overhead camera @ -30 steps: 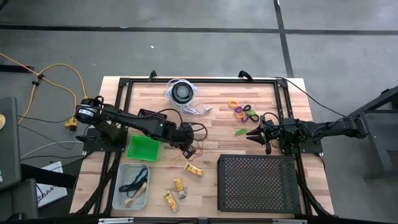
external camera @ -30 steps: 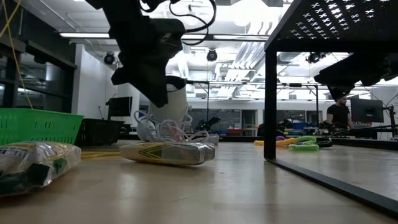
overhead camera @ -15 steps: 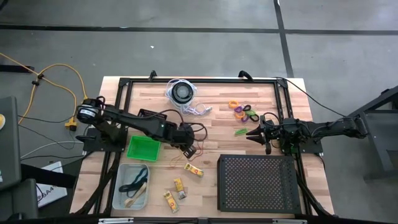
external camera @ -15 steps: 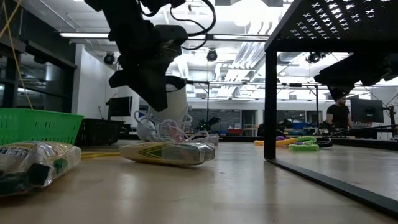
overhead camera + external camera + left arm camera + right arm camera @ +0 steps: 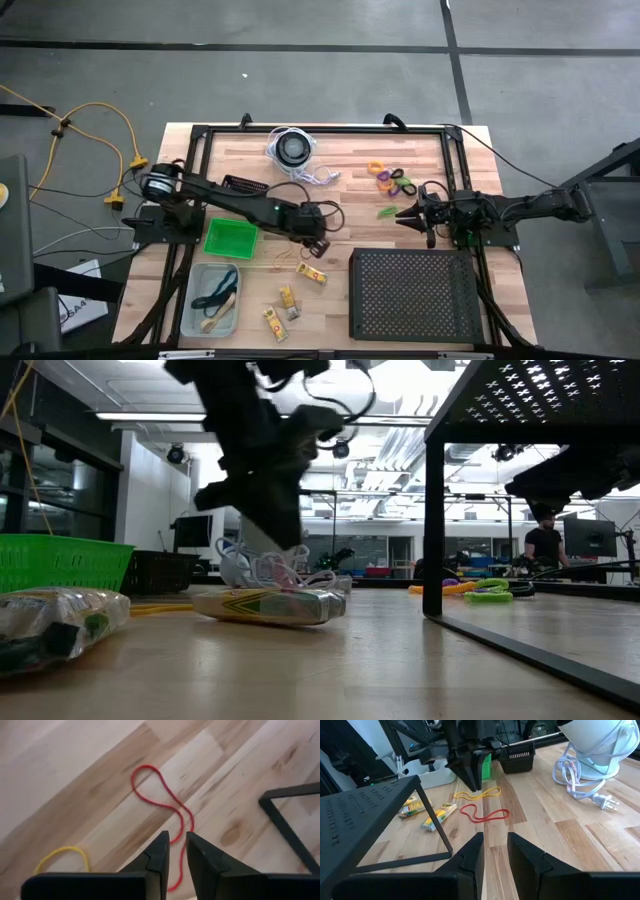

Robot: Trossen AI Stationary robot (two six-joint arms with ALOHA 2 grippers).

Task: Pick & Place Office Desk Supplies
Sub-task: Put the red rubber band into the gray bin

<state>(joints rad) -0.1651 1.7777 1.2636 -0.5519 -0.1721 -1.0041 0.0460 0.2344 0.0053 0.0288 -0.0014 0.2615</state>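
Observation:
A red rubber band (image 5: 165, 795) lies flat on the wood, with a yellow band (image 5: 60, 857) beside it; both also show in the right wrist view, the red band (image 5: 485, 813) and the yellow band (image 5: 477, 795). My left gripper (image 5: 177, 845) hangs over them at mid-table (image 5: 318, 243), pointing steeply down, fingers a little apart with nothing between them. The red band shows on the table through the gap. Yellow packets (image 5: 311, 272) (image 5: 287, 297) lie nearer the front edge. Coloured rings (image 5: 392, 180) lie far right. My right gripper (image 5: 403, 213) waits at the right, slightly open and empty.
A black perforated tray (image 5: 415, 293) stands on legs at the near right. A green bin (image 5: 231, 238), a pale tray (image 5: 213, 298) with bands in it and a small black basket (image 5: 240, 186) are on the left. A round disc with white cord (image 5: 293, 148) lies far centre.
My left gripper has moved toward the table's right edge and a little lower, rolling slightly about its own axis, and now hangs over the red and yellow bands. The bands and packets have stayed where they were.

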